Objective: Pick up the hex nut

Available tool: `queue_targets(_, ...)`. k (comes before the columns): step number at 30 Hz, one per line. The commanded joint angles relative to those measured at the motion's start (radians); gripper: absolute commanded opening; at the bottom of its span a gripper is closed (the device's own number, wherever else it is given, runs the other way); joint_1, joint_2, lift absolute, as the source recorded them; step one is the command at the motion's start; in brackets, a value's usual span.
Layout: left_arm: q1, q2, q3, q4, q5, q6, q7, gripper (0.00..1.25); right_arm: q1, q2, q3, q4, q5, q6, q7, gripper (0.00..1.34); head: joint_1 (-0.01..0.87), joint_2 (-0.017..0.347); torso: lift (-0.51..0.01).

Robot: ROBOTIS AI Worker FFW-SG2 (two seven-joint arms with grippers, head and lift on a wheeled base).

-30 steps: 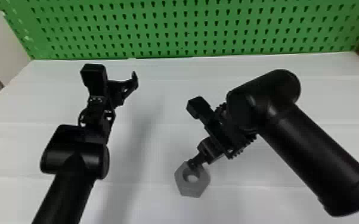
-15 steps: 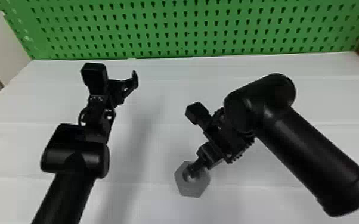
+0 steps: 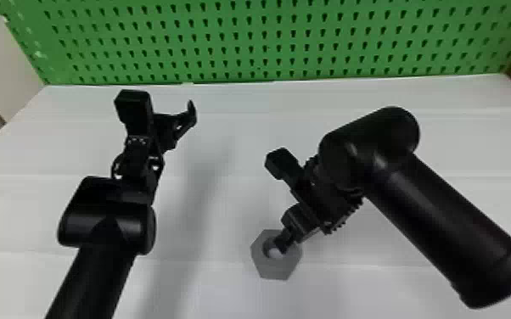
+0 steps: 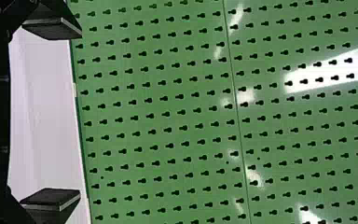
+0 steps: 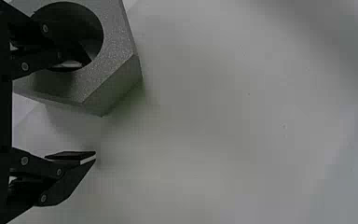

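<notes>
- The hex nut (image 3: 276,271) lies flat on the table (image 3: 352,288), well out from the back edge and about midway between the left and right edges.
- If I close off line from here, I judge that one finger could catch the rim of the hole and tip the nut or skid it over the smooth surface.
- Gripping only one wall would also take the weight off-centre, so the nut could swivel or droop as I lift; too shallow a bite could let it slip out.
- The nut sits at my right gripper (image 5: 87,107), one finger over or inside its hole, the other outside the rim with a gap between it and the outer side. How deep the first finger goes, or whether it touches, I cannot tell.
- That gripper is closing, its fingers partly open with nothing clamped yet.
- My left gripper (image 4: 80,113) is idle over the left part of the table, fingers wide apart and empty, facing the green pegboard (image 3: 250,42) that rises along the back edge.
</notes>
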Motion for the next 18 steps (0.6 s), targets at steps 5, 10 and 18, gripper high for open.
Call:
queue_targets(5, 0.002, 0.000, 0.000, 0.000, 0.001, -0.002, 0.000, 1.16, -0.001, -0.001, 0.010, 0.000, 0.000, 0.003, 0.000, 0.29, 0.785, 0.149, -0.088)
queue_targets(10, 0.004, 0.000, 0.000, 0.000, 0.002, -0.003, 0.000, 1.16, -0.001, -0.003, 0.009, -0.002, 0.000, 0.003, 0.000, 0.29, 0.785, 0.149, -0.088)
queue_targets(18, 0.008, 0.000, 0.000, 0.000, 0.002, -0.005, 0.000, 1.16, 0.002, -0.004, 0.006, -0.002, -0.008, 0.003, 0.001, 0.29, 0.785, 0.149, -0.088)
